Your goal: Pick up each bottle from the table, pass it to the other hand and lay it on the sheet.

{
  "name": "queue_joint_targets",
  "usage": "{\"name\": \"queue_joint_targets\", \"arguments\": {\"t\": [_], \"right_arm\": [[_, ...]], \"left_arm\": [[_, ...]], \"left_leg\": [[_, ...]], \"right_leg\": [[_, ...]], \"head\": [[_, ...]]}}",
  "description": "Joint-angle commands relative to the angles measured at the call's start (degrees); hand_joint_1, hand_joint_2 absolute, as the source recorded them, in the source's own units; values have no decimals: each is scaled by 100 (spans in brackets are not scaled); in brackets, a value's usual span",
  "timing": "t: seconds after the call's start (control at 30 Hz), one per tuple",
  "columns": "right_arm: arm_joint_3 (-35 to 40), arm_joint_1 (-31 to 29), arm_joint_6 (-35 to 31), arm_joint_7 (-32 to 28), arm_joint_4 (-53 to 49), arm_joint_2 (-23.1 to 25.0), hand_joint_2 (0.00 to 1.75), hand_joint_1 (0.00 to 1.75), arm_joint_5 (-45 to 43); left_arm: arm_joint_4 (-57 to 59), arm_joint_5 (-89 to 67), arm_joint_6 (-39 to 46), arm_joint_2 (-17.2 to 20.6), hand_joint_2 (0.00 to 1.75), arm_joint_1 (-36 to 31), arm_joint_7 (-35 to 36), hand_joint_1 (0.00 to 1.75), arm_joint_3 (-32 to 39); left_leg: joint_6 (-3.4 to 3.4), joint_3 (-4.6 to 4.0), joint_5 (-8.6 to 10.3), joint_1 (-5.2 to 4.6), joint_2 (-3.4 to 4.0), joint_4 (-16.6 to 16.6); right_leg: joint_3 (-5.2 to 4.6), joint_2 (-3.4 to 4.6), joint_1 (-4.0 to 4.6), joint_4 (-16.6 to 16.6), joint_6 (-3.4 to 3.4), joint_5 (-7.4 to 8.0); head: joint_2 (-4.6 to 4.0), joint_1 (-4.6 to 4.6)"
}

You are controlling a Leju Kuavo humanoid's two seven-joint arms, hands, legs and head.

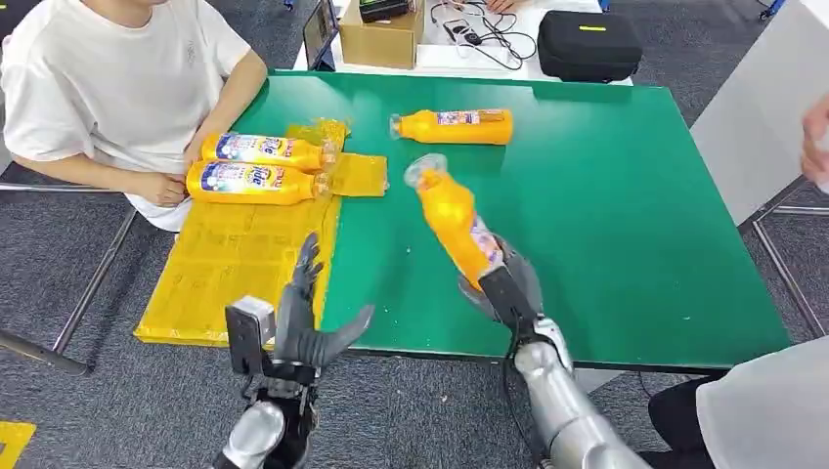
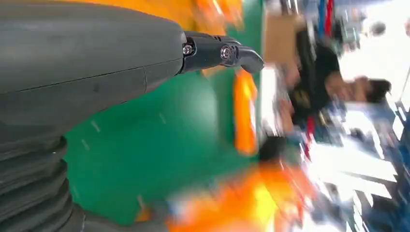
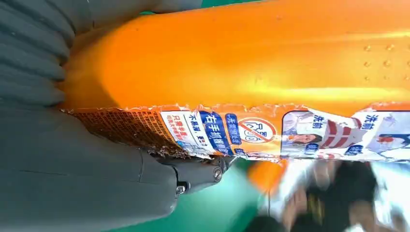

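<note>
My right hand (image 1: 508, 278) grips an orange bottle (image 1: 452, 215) by its lower end and holds it tilted above the green table (image 1: 606, 225), its clear cap pointing away from me. The same bottle (image 3: 251, 63) fills the right wrist view, label showing. My left hand (image 1: 308, 322) hovers at the table's near edge with fingers spread and nothing in it. Two orange bottles (image 1: 259, 182) (image 1: 264, 149) lie side by side on the yellow sheet (image 1: 235, 264). One more orange bottle (image 1: 455, 126) lies on the table farther back. The left wrist view shows a blurred orange bottle (image 2: 244, 116) past the fingers (image 2: 222, 52).
A person in a white shirt (image 1: 108, 68) sits at the table's left, a hand (image 1: 161, 188) near the sheet's bottles. A cardboard box (image 1: 381, 39), cables and a black case (image 1: 587, 44) sit beyond the table. Another person's hand (image 1: 813, 137) shows at the right edge.
</note>
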Motion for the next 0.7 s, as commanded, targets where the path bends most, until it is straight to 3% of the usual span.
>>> {"name": "queue_joint_targets", "arguments": {"t": [0.03, 0.07, 0.1, 0.17, 0.2, 0.3, 0.33, 0.4, 0.43, 0.47, 0.5, 0.57, 0.67, 0.7], "right_arm": [[1023, 1252, -164, 125, -2060, -18, 175, 175, -688], [1181, 1257, -78, 188, -1996, -3, 175, 175, -627], [1212, 1264, -122, 190, -1967, 33, 175, 175, -603], [1814, 1204, 375, 195, -1662, 12, 175, 175, -435], [1892, 1220, 356, 186, -1589, 80, 175, 175, -427], [1925, 1234, 302, 167, -1545, 116, 175, 175, -435], [2024, 1192, 402, 166, -1503, 74, 175, 175, -415], [2402, 1203, 671, 153, -1402, 127, 175, 175, -280], [2635, 1201, 817, 156, -1282, 175, 175, 175, -260], [2858, 1159, 821, 134, -1182, 162, 175, 175, -220], [2946, 1161, 835, 128, -1137, 175, 175, 175, -228], [3140, 1146, 862, 114, -1073, 142, 175, 175, -220], [3229, 1130, 870, 113, -1017, 100, 175, 175, -226], [3229, 1130, 870, 113, -1017, 100, 175, 175, -226]], "left_arm": [[246, 243, -770, 488, 175, 599, -120, 0, -619], [219, 252, -784, 489, 175, 632, -163, 0, -639], [199, 252, -784, 490, 175, 640, -163, 0, -645], [60, 556, -974, 461, 175, 634, -152, 0, -623], [20, 574, -980, 453, 175, 612, -130, 0, -616], [3, 582, -981, 444, 175, 591, -105, 0, -614], [-10, 635, -1004, 426, 175, 590, -100, 0, -589], [-85, 736, -1083, 375, 175, 540, -153, 0, -564], [-117, 775, -1085, 313, 175, 488, -174, 0, -538], [-100, 867, -1137, 252, 175, 425, -153, 0, -519], [-74, 881, -1143, 208, 175, 360, -146, 0, -515], [-26, 951, -1159, 124, 175, 269, -122, 0, -494], [10, 1050, -1224, 82, 175, 224, -53, 0, -534], [10, 1050, -1224, 82, 175, 224, -53, 0, -534]], "left_leg": [[-1, 71, -35, 1, -15, -10], [5, 54, -30, -2, -12, -13], [2, 104, -65, -1, -2, -2], [-2, 70, -59, 0, 9, -9], [-3, 109, -78, -1, 11, -4], [-3, 73, -57, 2, 1, -9], [-5, 105, -76, 3, 5, 0], [-3, 89, -67, 0, -2, -1], [0, 36, -39, -1, -2, -9], [-1, 103, -71, 1, 3, -3], [0, 72, -55, 2, 4, -5], [-1, 126, -85, 2, 7, 7], [-1, 124, -79, 3, -6, 0], [0, 78, -55, 4, -14, -4]], "right_leg": [[76, -18, 4, -7, -7, -44], [57, -12, -1, -9, -1, -40], [106, -3, 2, 2, -2, -70], [71, 7, 2, -7, -1, -48], [106, 8, 2, -1, -5, -69], [70, -5, 5, -6, -7, -53], [100, -2, 6, 4, -11, -72], [86, -7, 4, 5, -13, -68], [34, -5, 1, -6, -10, -41], [100, -1, 4, 2, -14, -71], [70, 1, 4, 0, -11, -55], [123, 0, 5, 13, -17, -87], [122, -13, 6, 6, -17, -85], [80, -17, 6, -1, -12, -62]], "head": [[0, 4], [0, 0], [0, 2], [0, 0], [0, 2], [0, 2], [0, 2], [0, 0], [0, 2], [0, 0], [0, 2], [0, 2], [0, 2], [0, 2]]}}
